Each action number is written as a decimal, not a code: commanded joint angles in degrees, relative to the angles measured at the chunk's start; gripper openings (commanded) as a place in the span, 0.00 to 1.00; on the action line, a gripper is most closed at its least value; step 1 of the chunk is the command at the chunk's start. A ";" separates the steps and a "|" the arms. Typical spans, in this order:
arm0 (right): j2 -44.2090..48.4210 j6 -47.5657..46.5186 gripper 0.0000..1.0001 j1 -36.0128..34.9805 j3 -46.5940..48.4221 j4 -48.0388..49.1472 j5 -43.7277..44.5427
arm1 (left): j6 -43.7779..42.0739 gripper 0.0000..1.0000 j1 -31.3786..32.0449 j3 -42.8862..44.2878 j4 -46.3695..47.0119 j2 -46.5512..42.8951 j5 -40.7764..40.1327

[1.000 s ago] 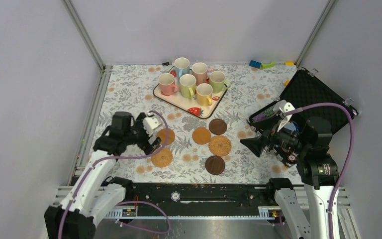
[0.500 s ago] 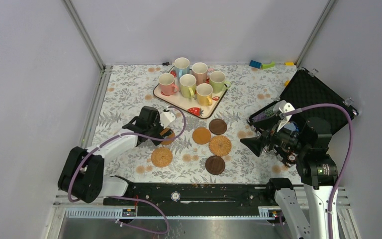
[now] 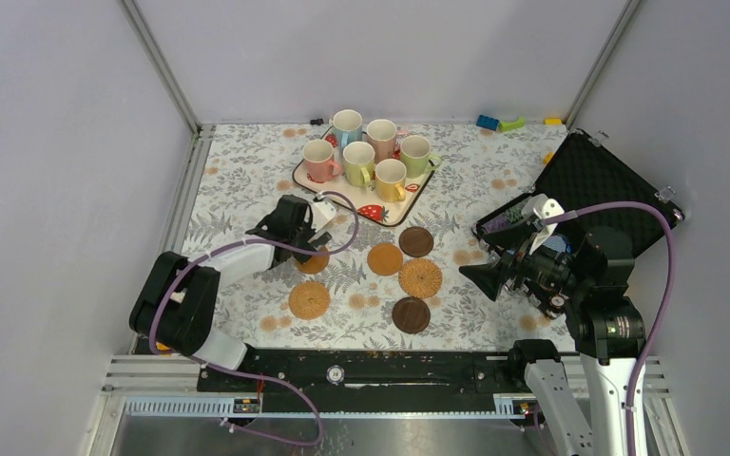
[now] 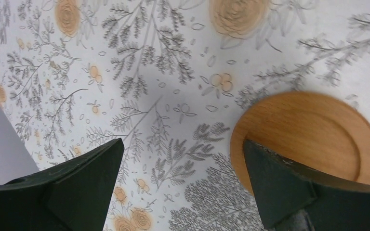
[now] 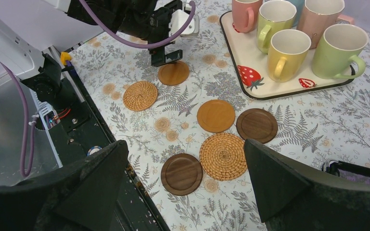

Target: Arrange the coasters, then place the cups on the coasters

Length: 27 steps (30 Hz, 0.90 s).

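Six coasters lie on the floral cloth: a tan one (image 3: 316, 264), a woven one (image 3: 309, 300), a tan one (image 3: 385, 258), a dark brown one (image 3: 416, 241), a woven one (image 3: 420, 277) and a dark brown one (image 3: 411, 314). My left gripper (image 3: 302, 249) hangs low and open at the left tan coaster (image 4: 313, 139), its right finger (image 4: 279, 187) over the disc's near edge and the left finger over bare cloth. Six cups (image 3: 359, 161) stand on the tray. My right gripper (image 3: 472, 276) hovers open right of the coasters, holding nothing; the dark brown coaster (image 5: 181, 173) shows between its fingers.
The strawberry-print tray (image 3: 394, 214) sits at the back centre. An open black case (image 3: 589, 176) lies at the right, beside my right arm. Toy bricks (image 3: 499, 122) rest at the back wall. A black rail (image 3: 380, 369) runs along the near edge.
My left arm has stretched forward and right, bringing its open gripper down beside the left tan coaster. The right arm has stayed put.
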State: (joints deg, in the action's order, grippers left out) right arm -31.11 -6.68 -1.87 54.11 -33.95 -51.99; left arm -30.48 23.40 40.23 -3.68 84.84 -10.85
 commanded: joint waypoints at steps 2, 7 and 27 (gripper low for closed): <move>0.37 -0.63 0.98 -0.06 -0.16 1.49 -0.22 | 0.43 0.99 -4.40 3.03 -0.90 4.11 -4.02; 0.43 -0.68 0.98 -0.06 -0.32 1.58 -0.42 | 0.56 0.99 -10.76 6.39 -3.67 5.55 -3.79; 0.62 -0.46 0.99 -0.03 -0.26 1.57 -0.50 | -6.04 0.99 -33.02 9.26 -8.58 6.78 -2.33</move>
State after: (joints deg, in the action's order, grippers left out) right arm -30.87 -6.70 -1.87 54.06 -33.93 -51.99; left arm -34.39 -6.04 48.31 -9.02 91.26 -12.71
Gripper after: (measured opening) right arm 0.983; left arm 0.985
